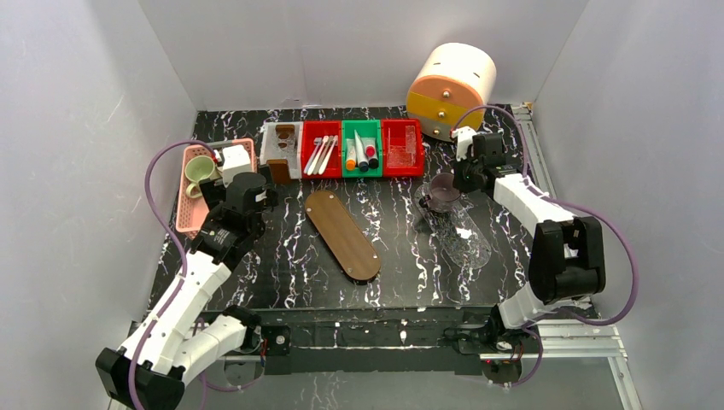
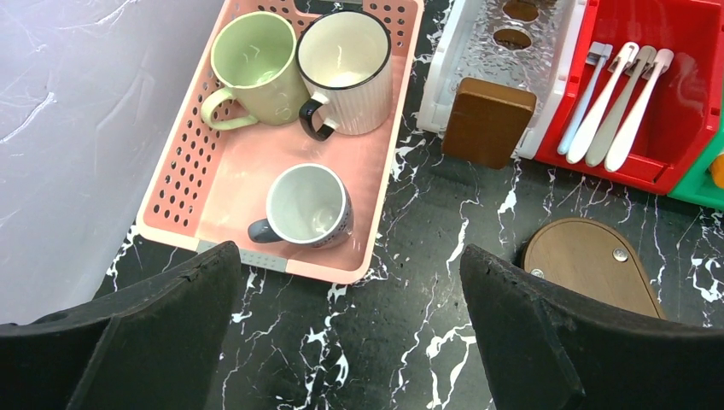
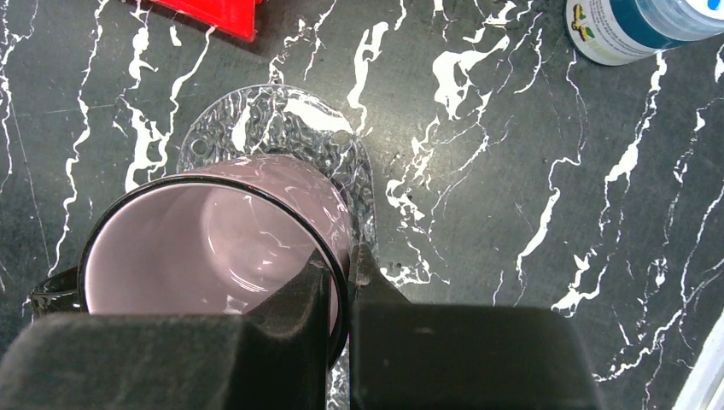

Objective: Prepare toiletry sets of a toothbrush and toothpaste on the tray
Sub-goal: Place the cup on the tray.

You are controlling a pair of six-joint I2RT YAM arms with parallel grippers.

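Note:
Several slim white toothbrushes (image 1: 322,154) (image 2: 610,107) lie in a red bin. Toothpaste tubes (image 1: 362,154) with orange, red and dark caps sit in the green bin beside it. An oval wooden tray (image 1: 343,234) (image 2: 589,265) lies bare mid-table. My left gripper (image 2: 348,256) (image 1: 248,195) hangs open over the tabletop between the pink basket and the wooden tray, holding nothing. My right gripper (image 3: 341,265) (image 1: 459,178) is shut on the rim of a pink mug (image 3: 213,248) (image 1: 444,192), which stands on the far end of a clear textured tray (image 3: 282,120) (image 1: 461,235).
A pink basket (image 2: 213,171) (image 1: 189,213) at the left holds three mugs. A clear holder with holes (image 2: 478,43) and a brown block (image 2: 487,120) stand left of the bins. A second red bin (image 1: 402,147), a cream-and-orange drum (image 1: 451,90) and a blue-white bottle (image 3: 632,26) stand at the back right.

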